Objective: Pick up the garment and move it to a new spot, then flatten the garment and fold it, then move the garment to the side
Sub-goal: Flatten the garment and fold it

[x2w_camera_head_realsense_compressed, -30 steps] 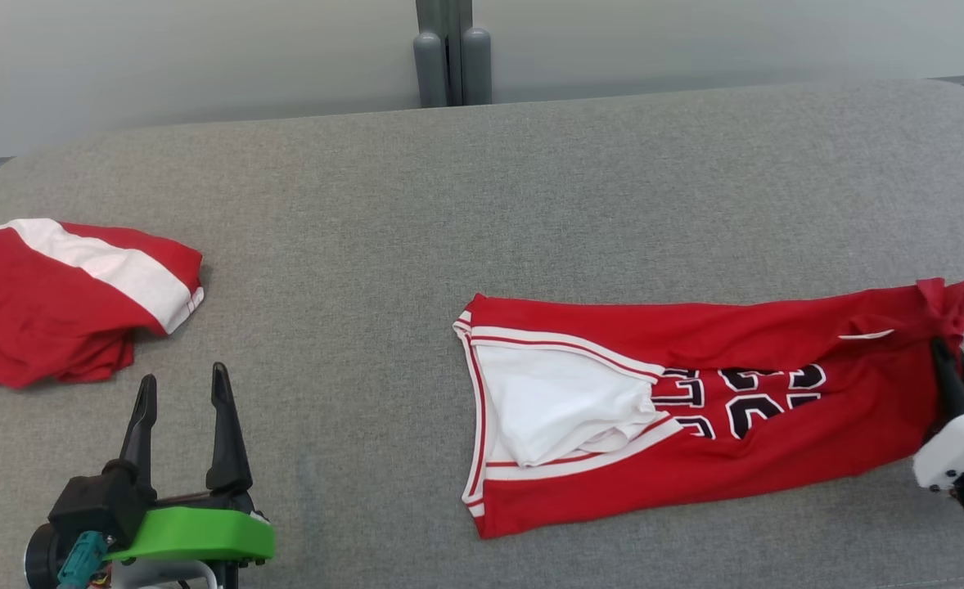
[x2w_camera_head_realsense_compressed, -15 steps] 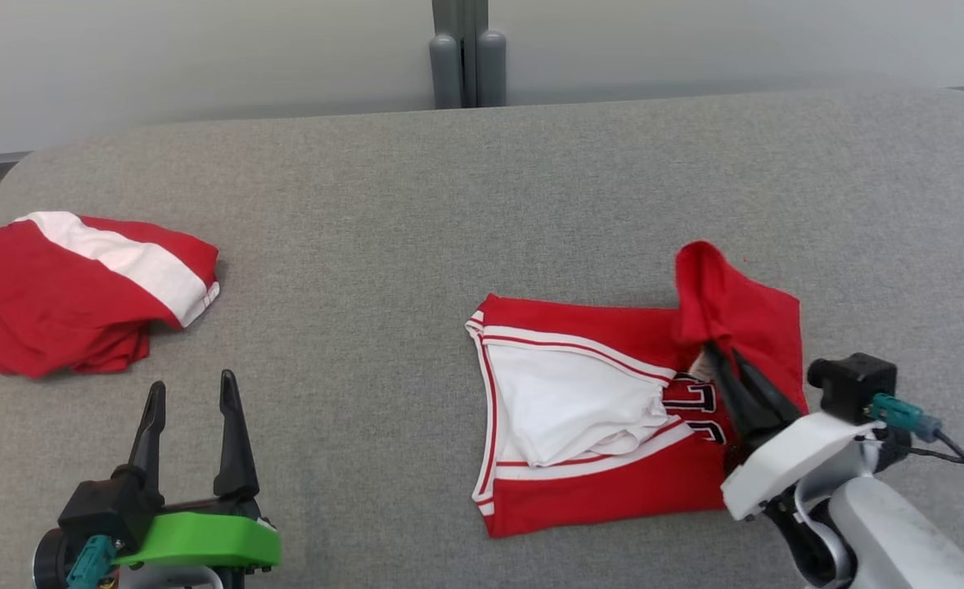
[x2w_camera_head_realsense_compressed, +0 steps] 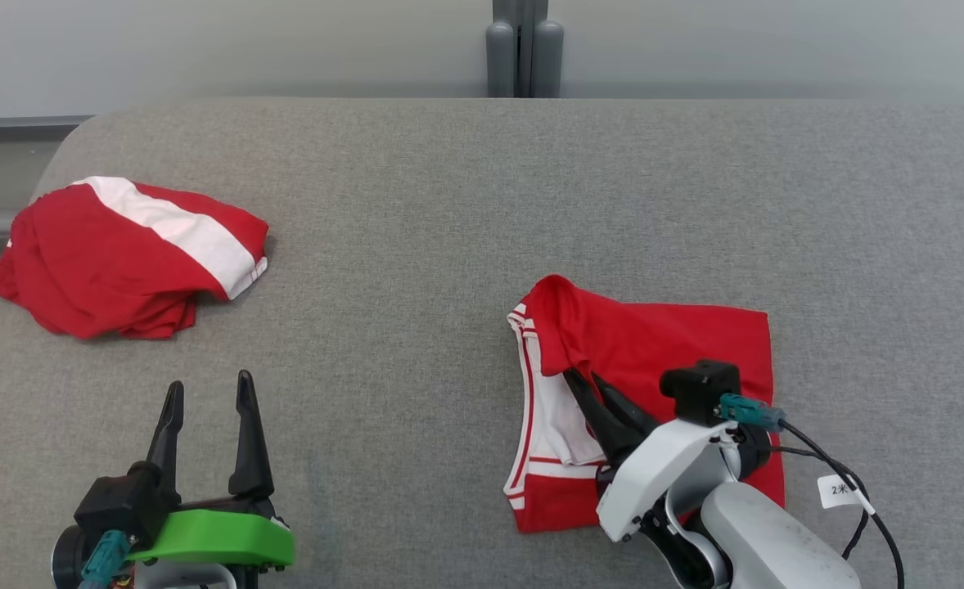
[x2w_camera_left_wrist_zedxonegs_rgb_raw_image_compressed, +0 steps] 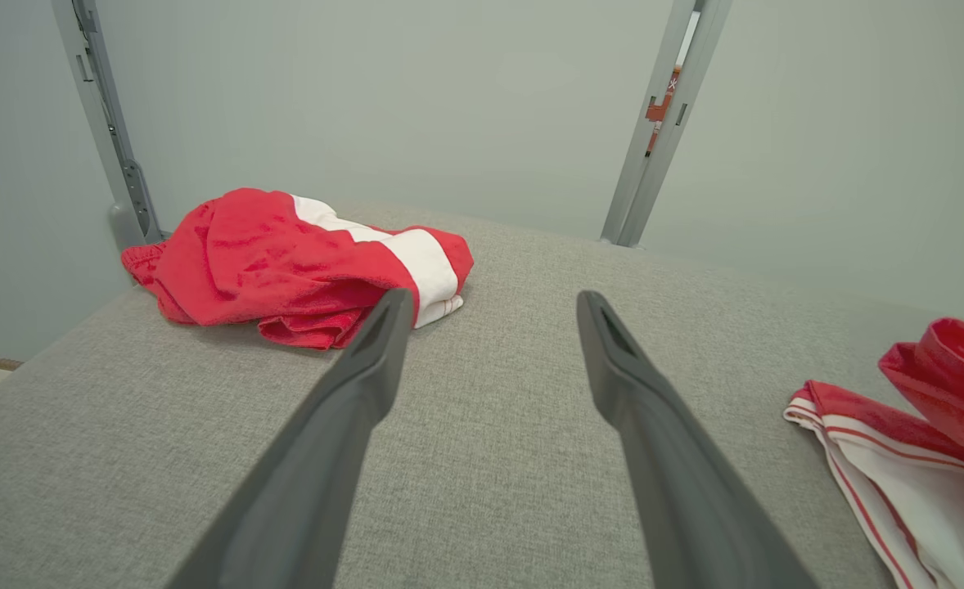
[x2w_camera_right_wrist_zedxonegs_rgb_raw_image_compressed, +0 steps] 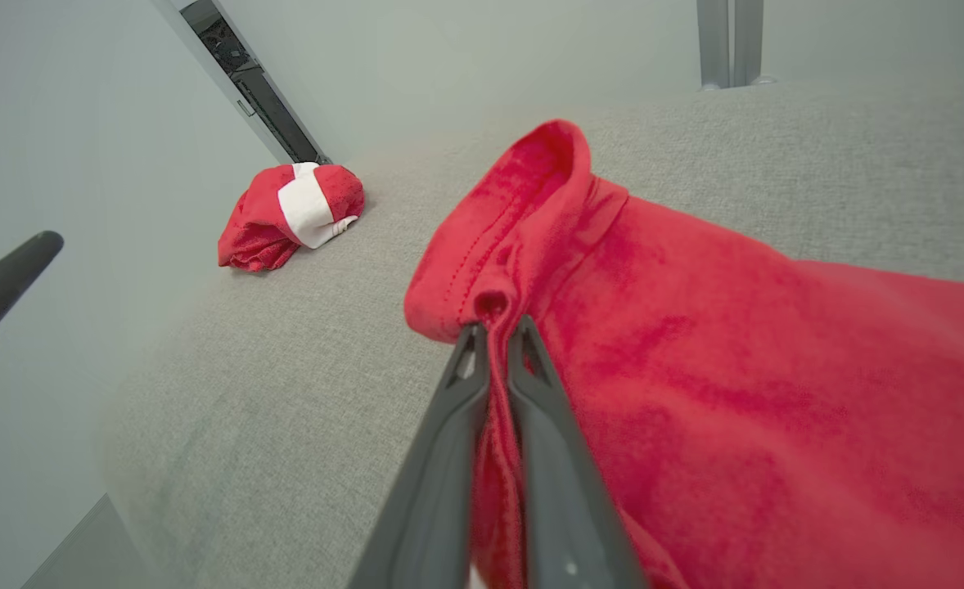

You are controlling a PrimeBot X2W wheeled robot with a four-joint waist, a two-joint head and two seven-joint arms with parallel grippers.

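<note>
The garment (x2w_camera_head_realsense_compressed: 678,343) is a red jersey with white trim, lying at the right of the grey padded table (x2w_camera_head_realsense_compressed: 449,204). Its right half is folded over onto its left half, and white trim shows at the left edge. My right gripper (x2w_camera_head_realsense_compressed: 583,376) is shut on the red hem of the folded-over layer, holding it slightly raised above the white part. In the right wrist view the hem (x2w_camera_right_wrist_zedxonegs_rgb_raw_image_compressed: 498,245) bunches above the pinched fingertips of the right gripper (x2w_camera_right_wrist_zedxonegs_rgb_raw_image_compressed: 498,327). My left gripper (x2w_camera_head_realsense_compressed: 209,380) stands open at the lower left, holding nothing; in its wrist view (x2w_camera_left_wrist_zedxonegs_rgb_raw_image_compressed: 494,296) the garment's edge (x2w_camera_left_wrist_zedxonegs_rgb_raw_image_compressed: 899,442) lies to its right.
A second red cloth with a white band (x2w_camera_head_realsense_compressed: 122,254) lies crumpled near the table's far left edge, also in the left wrist view (x2w_camera_left_wrist_zedxonegs_rgb_raw_image_compressed: 286,254). A grey post (x2w_camera_head_realsense_compressed: 523,49) stands behind the table. Bare grey surface lies between the two cloths.
My right gripper has carried the garment's right end up and over to the left, covering the printed numbers. The head camera has shifted. The left gripper has stayed open in place.
</note>
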